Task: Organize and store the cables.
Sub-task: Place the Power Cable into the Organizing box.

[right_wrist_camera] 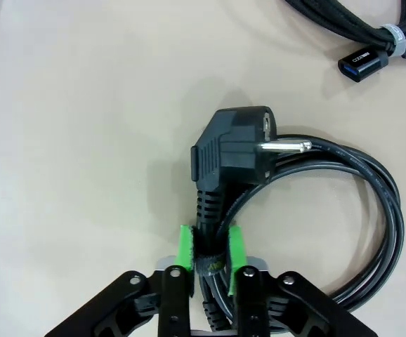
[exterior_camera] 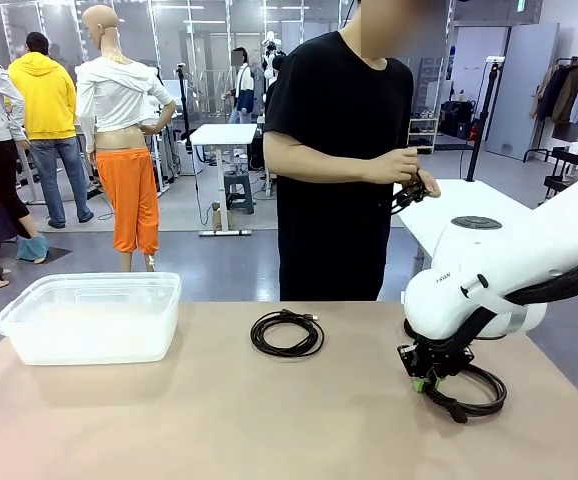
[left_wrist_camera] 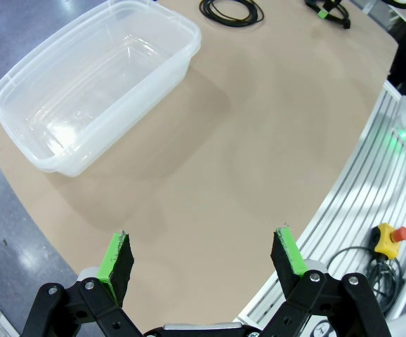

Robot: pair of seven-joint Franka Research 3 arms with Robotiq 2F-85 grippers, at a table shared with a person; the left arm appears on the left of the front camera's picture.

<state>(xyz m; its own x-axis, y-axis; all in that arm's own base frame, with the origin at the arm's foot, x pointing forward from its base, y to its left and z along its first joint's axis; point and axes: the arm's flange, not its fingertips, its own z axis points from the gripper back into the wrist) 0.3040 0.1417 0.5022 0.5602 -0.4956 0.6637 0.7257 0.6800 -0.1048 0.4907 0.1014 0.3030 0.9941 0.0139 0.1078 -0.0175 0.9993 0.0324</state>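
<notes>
While the R gripper (right_wrist_camera: 208, 246) clamps the power cable (right_wrist_camera: 375, 203), the L gripper (left_wrist_camera: 203, 256) hangs wide over the table (left_wrist_camera: 259, 140), bin (left_wrist_camera: 189, 42) at 11 o'clock. 2nd coil (exterior_camera: 287, 333) lies mid-table.

The right arm (exterior_camera: 489, 265) comes in from the right and bends low, its wrist turning the right gripper (right_wrist_camera: 208, 242) downward with green pads (right_wrist_camera: 183, 246) pinched close on a coiled cable (right_wrist_camera: 382, 189), while the left gripper (left_wrist_camera: 203, 253) hangs higher, tilted down, jaws spread wide.
</notes>
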